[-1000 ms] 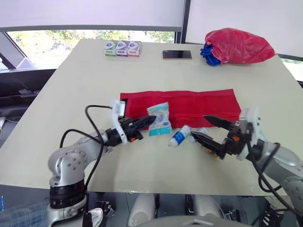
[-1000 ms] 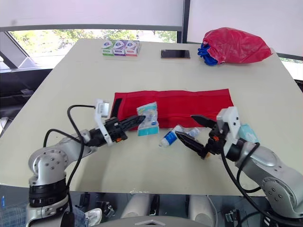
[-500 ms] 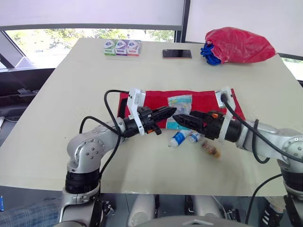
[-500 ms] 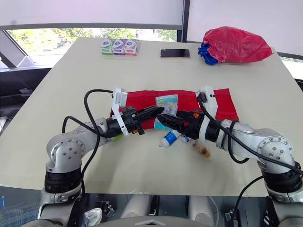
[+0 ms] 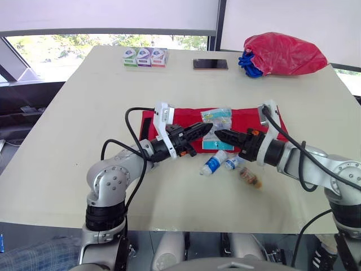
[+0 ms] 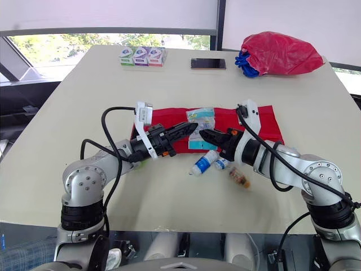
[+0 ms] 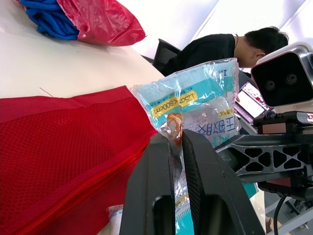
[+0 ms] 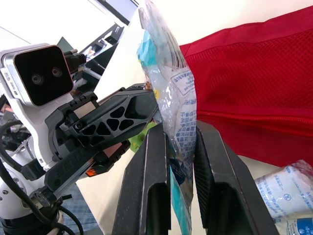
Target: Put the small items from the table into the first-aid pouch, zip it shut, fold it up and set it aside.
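1. Nearest on the pale bench (image 5: pixel 84 113) lie two small bottles (image 5: pixel 215 164) and a brown wrapped item (image 5: pixel 250 178) — loose, not yet packed.
2. Just behind them, the left end effector (image 5: pixel 204 127) and the right end effector (image 5: pixel 222 135) meet almost tip to tip. Each is pinched narrow on the same plastic packet (image 5: pixel 216 117), which stands upright over the front edge of the flat red pouch (image 5: pixel 248 119).
3. Risk: with both gripping, pulling apart could tear the thin film. If both let go, the packet may drop onto the pouch rather than into it — whether the pouch is open, I cannot tell.
4. Farther off sit a phone (image 5: pixel 210 64), three small boxes (image 5: pixel 145 57) and a red bag (image 5: pixel 285 53).
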You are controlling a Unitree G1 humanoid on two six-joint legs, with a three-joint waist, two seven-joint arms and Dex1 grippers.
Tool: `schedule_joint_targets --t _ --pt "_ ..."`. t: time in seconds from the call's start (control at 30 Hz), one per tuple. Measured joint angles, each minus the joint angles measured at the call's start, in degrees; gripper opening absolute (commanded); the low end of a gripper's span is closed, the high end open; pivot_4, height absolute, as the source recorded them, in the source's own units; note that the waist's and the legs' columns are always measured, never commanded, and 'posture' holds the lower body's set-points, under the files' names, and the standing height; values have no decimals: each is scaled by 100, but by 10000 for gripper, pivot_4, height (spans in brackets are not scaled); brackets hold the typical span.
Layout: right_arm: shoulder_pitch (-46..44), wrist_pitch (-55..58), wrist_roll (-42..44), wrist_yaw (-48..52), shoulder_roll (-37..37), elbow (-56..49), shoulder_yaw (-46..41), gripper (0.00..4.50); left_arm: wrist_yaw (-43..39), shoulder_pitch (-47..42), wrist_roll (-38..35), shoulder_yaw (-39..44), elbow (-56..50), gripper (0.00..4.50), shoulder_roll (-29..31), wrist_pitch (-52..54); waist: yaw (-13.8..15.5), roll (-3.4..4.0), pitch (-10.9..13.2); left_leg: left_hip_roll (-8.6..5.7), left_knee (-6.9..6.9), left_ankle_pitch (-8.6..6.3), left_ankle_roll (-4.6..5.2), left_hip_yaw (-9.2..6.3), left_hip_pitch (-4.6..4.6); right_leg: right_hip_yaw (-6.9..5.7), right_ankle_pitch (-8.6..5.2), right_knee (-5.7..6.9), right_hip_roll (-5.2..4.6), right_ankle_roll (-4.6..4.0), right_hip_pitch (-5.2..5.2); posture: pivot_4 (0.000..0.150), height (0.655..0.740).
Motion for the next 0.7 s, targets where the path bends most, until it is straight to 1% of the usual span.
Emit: schedule_joint_targets --t 0.17,0.2,0.27,0.3,0.37,0.43,0.47,0.5,0.53,0.6,0.63,0.67,0.7 --pt "72 0 -11 165 -18 7 -1 901 10 42 -153 46 15 0 27 52 -1 0 0 1 0 0 0 0 -1 0 -1 0 0 -1 0 1500 7400" --pt "89 3 0 216 -28 10 -1 901 23 41 -243 80 26 4243 57 109 -1 0 0 1 0 0 0 -1 0 0 -1 0 0 -1 0 1500 7400" --pt "102 29 22 329 -77 43 -3 901 -30 37 -357 108 34 9668 222 145 -3 0 0 2 0 0 0 -1 0 -1 -1 0 1 -1 0 1500 7400" --pt "117 36 19 367 -154 76 -15 901 -48 37 -328 137 38 13615 342 138 -4 0 0 2 0 0 0 0 2 -1 -1 0 1 -1 0 1500 7400" --pt "183 46 12 476 -282 174 -82 901 -134 36 -188 304 110 22741 654 41 -4 0 1 2 0 0 0 0 2 -1 -1 0 2 -2 0 1500 7400" --pt "216 48 12 551 -314 204 -121 901 -254 37 -64 340 146 31731 829 -78 -2 0 1 2 0 0 0 1 1 -1 -1 0 3 -2 -1 1500 7400" --pt "246 56 12 613 -377 219 -133 901 -431 39 123 360 211 36779 1061 -217 -2 0 1 2 -1 0 0 2 2 0 -2 0 3 -2 -1 1500 7400" --pt "311 72 12 697 -441 224 -157 901 -648 74 469 361 313 41371 1420 -457 -3 0 2 -1 -4 0 0 3 2 -1 -2 -2 4 -3 -2 1500 7400" --pt "331 79 11 709 -462 224 -168 901 -679 87 538 382 349 43293 1496 -498 -3 0 2 1 -7 0 0 5 3 0 -2 -4 4 -3 -2 1500 7400" --pt "442 139 -3 823 -570 236 -215 901 -1027 232 1253 309 570 43293 2014 -1056 -4 0 3 3 -13 0 0 7 4 2 -2 -8 3 -3 -4 1500 7400" --pt "525 162 -21 901 -662 237 -257 901 -1234 376 1817 141 716 43293 2347 -1487 0 1 4 3 -17 0 0 9 4 3 -2 -13 2 -3 -4 1500 7400" --pt "573 167 -33 925 -699 239 -288 901 -1291 436 2007 98 783 43293 2430 -1621 3 1 4 4 -22 0 0 11 5 5 -2 -17 1 -4 -4 1500 7400" --pt "617 169 -75 958 -715 252 -341 901 -1413 549 2529 -129 853 43293 2584 -2056 13 0 4 6 -23 0 0 11 1 4 -2 -23 -1 -4 -6 1500 7400"
